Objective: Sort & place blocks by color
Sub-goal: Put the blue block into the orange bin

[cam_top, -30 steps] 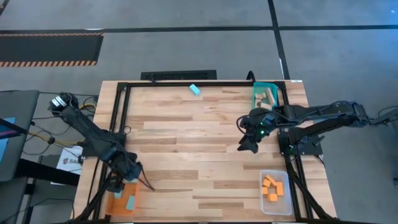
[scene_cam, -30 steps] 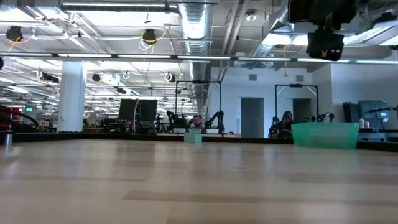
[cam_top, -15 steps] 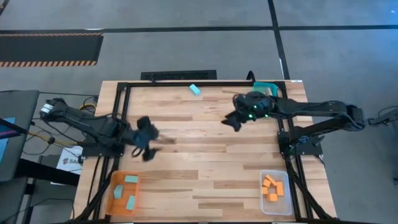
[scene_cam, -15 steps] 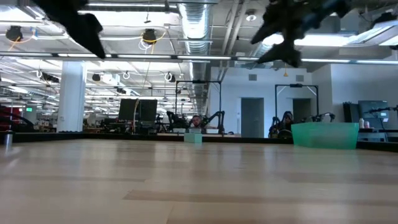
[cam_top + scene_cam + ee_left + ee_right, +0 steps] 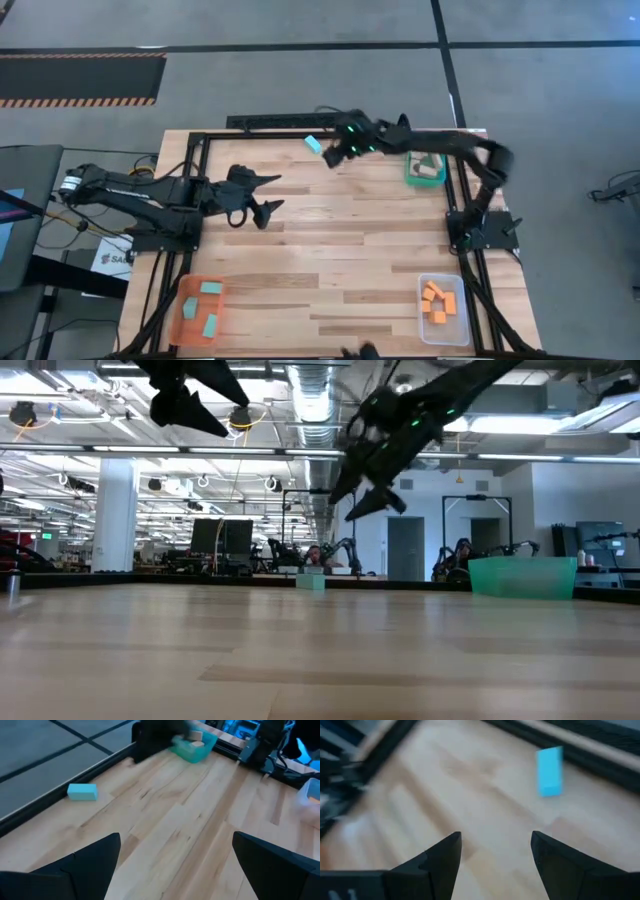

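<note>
One light teal block (image 5: 314,144) lies flat on the table by the far edge; it also shows in the low view (image 5: 311,581), the left wrist view (image 5: 82,792) and the right wrist view (image 5: 550,771). My right gripper (image 5: 332,157) hangs open just right of it, above the table (image 5: 495,845). My left gripper (image 5: 268,196) is open over the table's left middle (image 5: 175,855), holding nothing. Other teal blocks (image 5: 208,305) lie in the orange tray, orange blocks (image 5: 438,300) in the clear tray, tan wood blocks (image 5: 428,164) in the teal tray.
The orange tray (image 5: 183,325) sits at the near left corner, the clear tray (image 5: 424,330) at the near right corner, the teal tray (image 5: 410,178) at the far right. A black frame (image 5: 190,180) borders the table. Bare wood lies between the two grippers.
My left gripper has risen from the orange tray at the near left corner and swung toward the far edge and the table's middle. My right gripper has travelled from beside the teal tray toward the table's left and far edge, ending close to the lone teal block.
</note>
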Motion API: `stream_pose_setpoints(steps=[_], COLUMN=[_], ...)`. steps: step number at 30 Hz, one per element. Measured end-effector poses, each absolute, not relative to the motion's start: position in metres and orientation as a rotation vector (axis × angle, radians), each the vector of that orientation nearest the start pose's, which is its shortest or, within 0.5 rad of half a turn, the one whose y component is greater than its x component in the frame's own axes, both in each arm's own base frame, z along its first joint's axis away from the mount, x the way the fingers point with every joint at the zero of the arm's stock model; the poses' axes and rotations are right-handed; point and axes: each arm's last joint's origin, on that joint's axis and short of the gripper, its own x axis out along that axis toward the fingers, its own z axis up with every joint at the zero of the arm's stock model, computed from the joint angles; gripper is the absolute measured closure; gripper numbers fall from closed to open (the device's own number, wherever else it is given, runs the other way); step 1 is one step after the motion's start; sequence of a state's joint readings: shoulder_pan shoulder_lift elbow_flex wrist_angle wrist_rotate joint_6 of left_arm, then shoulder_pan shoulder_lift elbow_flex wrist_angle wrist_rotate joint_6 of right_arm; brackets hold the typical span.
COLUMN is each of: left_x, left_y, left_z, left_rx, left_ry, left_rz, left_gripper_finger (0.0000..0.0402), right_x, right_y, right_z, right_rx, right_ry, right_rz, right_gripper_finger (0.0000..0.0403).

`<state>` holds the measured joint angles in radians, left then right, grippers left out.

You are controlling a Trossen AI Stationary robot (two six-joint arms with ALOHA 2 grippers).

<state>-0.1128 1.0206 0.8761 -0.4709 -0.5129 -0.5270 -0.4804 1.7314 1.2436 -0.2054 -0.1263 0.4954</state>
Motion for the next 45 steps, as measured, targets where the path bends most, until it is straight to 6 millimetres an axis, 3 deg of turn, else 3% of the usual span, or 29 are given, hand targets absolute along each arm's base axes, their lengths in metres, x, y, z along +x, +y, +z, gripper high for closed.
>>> stream_pose_setpoints(steps=[5,9,13,16,22,26,30,34,39,45], left_x=[0.208,0.206,0.211,0.223,0.246,0.268,0.299,0.328,0.355,0.379], left_y=[-0.009,-0.007,0.010,0.034,0.099,0.141,0.176,0.214,0.252,0.275], left_z=[0.298,0.295,0.287,0.277,0.244,0.244,0.252,0.249,0.228,0.203], left_rx=[-0.342,-0.356,-0.331,-0.367,-0.709,-0.842,-0.792,-0.843,-0.993,-1.245], left_ry=[0.477,0.504,0.575,0.627,0.618,0.589,0.651,0.719,0.802,0.782], left_rz=[0.540,0.565,0.596,0.591,0.767,0.798,0.804,0.919,0.975,1.026], left_gripper_finger=[0.0029,0.0029,0.0029,0.0029,0.0029,0.0029,0.0029,0.0029,0.0029,0.0029], right_x=[0.368,0.381,0.375,0.359,0.321,0.296,0.277,0.263,0.251,0.244], right_y=[-0.226,-0.238,-0.222,-0.205,-0.171,-0.151,-0.138,-0.131,-0.125,-0.121], right_z=[0.229,0.232,0.259,0.286,0.333,0.357,0.373,0.384,0.393,0.398], right_rx=[0.643,0.623,0.540,0.501,0.484,0.448,0.417,0.414,0.396,0.333], right_ry=[0.728,0.848,0.888,0.907,0.966,1.002,1.022,1.017,0.999,1.004], right_rz=[-0.554,-0.468,-0.425,-0.405,-0.381,-0.399,-0.400,-0.399,-0.393,-0.355], right_gripper_finger=[0.0138,0.0138,0.0138,0.0138,0.0138,0.0138,0.0138,0.0138,0.0138,0.0138])
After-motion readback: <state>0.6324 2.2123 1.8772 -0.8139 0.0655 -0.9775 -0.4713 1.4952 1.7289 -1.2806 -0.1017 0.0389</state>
